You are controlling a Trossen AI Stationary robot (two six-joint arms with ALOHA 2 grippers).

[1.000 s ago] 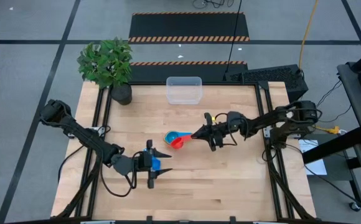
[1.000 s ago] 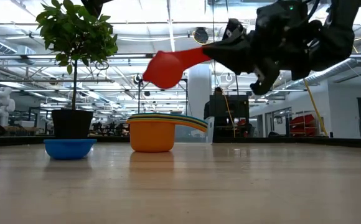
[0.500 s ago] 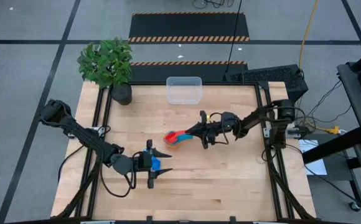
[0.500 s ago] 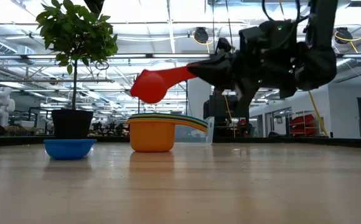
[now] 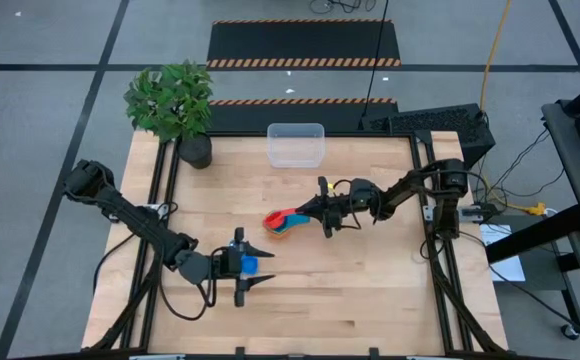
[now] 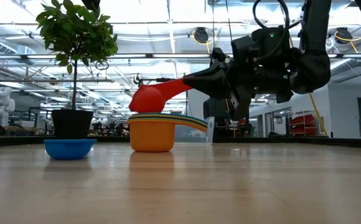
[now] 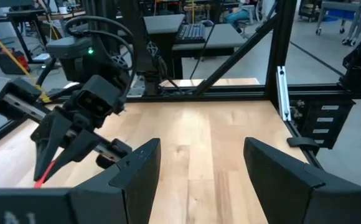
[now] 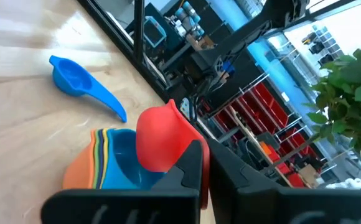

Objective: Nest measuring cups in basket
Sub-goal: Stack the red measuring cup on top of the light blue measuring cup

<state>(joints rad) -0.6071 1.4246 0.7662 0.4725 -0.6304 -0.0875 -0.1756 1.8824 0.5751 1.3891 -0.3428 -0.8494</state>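
My right gripper (image 5: 313, 212) is shut on a red measuring cup (image 6: 147, 99) and holds it over a nested stack of cups (image 6: 152, 134). The stack's outer cup is orange and stands on its base near the table's middle. The right wrist view shows the red cup (image 8: 162, 137) above the stack's light blue inner cup (image 8: 115, 158). A dark blue cup (image 5: 251, 264) rests on its base on the table. My left gripper (image 5: 262, 266) is open above it and touches nothing. The clear basket (image 5: 296, 145) stands at the far edge. My right gripper pinches the red cup's handle (image 6: 190, 83) near its free end between its two fingers. The fingers come from the table's right, slanting down. The cup is tilted, bowl lower than handle, with the bowl at the stack's rim. Whether bowl and stack touch I cannot tell.
A dark pot with a green plant (image 5: 192, 148) stands at the table's far left corner, beside the basket. Bare wood (image 5: 370, 290) lies on the near right part of the table. Black frame rails (image 5: 432, 250) run along the table's left and right sides.
My right gripper has moved toward the table's left and down, staying shut on the red cup's handle. The red cup has come from higher up and to the right of the stack down to the stack's rim.
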